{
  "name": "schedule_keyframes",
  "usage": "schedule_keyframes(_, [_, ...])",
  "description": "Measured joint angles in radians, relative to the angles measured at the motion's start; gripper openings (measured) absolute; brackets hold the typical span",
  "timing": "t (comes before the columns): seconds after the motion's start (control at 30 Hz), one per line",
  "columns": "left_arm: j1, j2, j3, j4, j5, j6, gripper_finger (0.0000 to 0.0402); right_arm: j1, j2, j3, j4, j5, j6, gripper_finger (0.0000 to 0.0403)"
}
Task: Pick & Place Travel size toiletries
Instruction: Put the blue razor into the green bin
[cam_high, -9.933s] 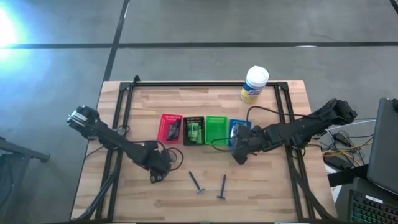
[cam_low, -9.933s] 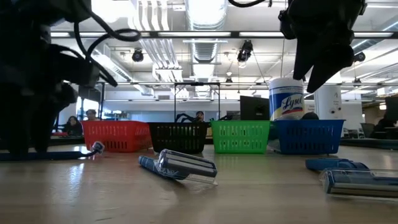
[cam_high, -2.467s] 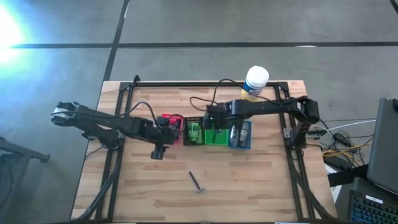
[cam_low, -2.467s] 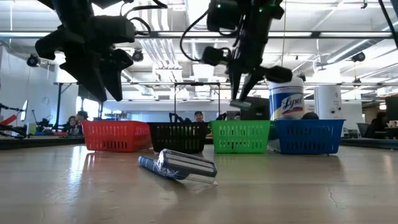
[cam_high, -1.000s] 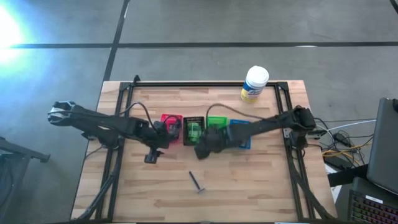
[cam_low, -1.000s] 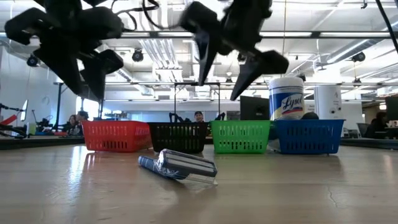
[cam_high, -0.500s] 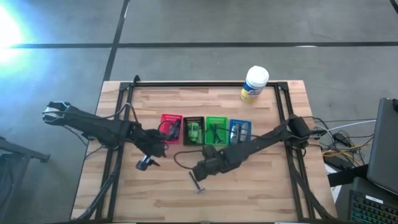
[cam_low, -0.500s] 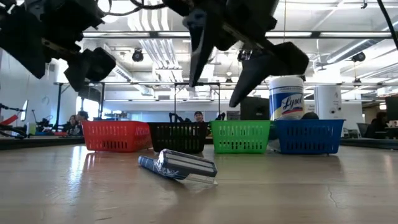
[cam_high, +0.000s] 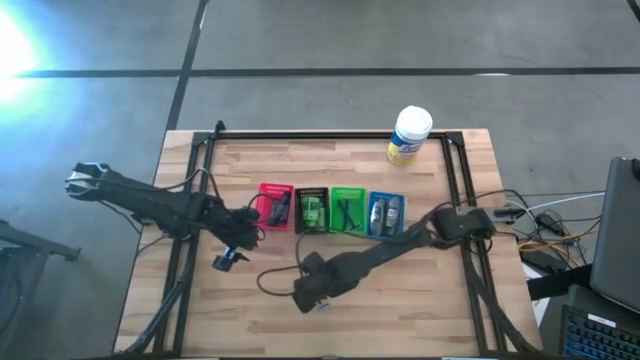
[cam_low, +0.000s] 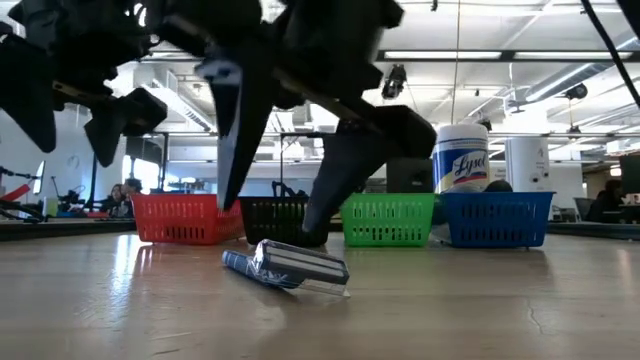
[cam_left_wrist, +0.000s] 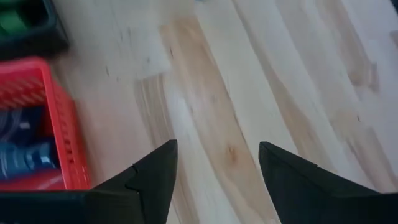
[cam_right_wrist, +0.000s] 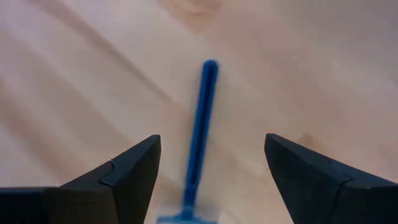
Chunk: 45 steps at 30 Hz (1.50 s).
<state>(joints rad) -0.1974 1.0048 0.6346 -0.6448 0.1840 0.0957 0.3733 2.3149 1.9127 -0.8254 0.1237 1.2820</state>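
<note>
One blue T-shaped razor (cam_high: 321, 304) lies flat on the wood near the table's near edge; it also shows in the low view as razor (cam_low: 285, 268) and in the right wrist view as razor (cam_right_wrist: 199, 137). My right gripper (cam_high: 306, 294) hangs open just above it, one finger on either side of the handle, touching nothing (cam_right_wrist: 211, 180). My left gripper (cam_high: 228, 262) is open and empty, over bare wood just near-left of the red tray (cam_left_wrist: 37, 134). Other toiletries lie inside the four trays.
Red (cam_high: 275, 207), black (cam_high: 313, 210), green (cam_high: 348, 212) and blue (cam_high: 385, 213) trays stand in a row mid-table. A white canister with a yellow label (cam_high: 409, 135) stands at the far edge. A black frame rail (cam_high: 195, 200) runs around the tabletop. A cable loops beside my right arm.
My right gripper has swung from the trays toward the table's near edge and leftward, coming down over the razor, staying open. My left gripper has risen, staying beside the red tray. The razor has not moved.
</note>
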Motion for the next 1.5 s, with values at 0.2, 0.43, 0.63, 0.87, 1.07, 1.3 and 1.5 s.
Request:
schedule_keyframes(0.2, [0.000, -0.015, 0.000, -0.058, 0.000, -0.019, 0.0229, 0.000, 0.132, 0.219, -0.177, 0.044, -0.033, 0.0268])
schedule_keyframes(0.43, [0.000, -0.056, 0.000, -0.055, 0.001, -0.019, 0.0229, 0.011, 0.249, 0.367, -0.217, 0.035, -0.001, 0.0235])
schedule_keyframes(0.63, [-0.001, -0.101, 0.000, -0.055, 0.001, -0.018, 0.0229, 0.035, 0.294, 0.429, -0.348, 0.049, 0.040, 0.0197])
schedule_keyframes(0.87, [0.000, -0.127, 0.000, -0.054, 0.001, -0.018, 0.0229, 0.055, 0.294, 0.417, -0.460, 0.043, 0.033, 0.0097])
schedule_keyframes(1.07, [0.000, -0.127, 0.000, -0.053, -0.001, -0.019, 0.0229, 0.055, 0.289, 0.412, -0.529, 0.029, -0.006, 0.0022])
schedule_keyframes(1.3, [0.000, -0.127, 0.000, -0.049, -0.045, 0.007, 0.0229, 0.050, 0.226, 0.400, -0.657, 0.028, 0.103, 0.0017])
schedule_keyframes(1.5, [0.000, -0.127, 0.000, -0.036, -0.099, 0.042, 0.0229, -0.040, 0.040, 0.319, -0.660, 0.095, 0.157, 0.0014])
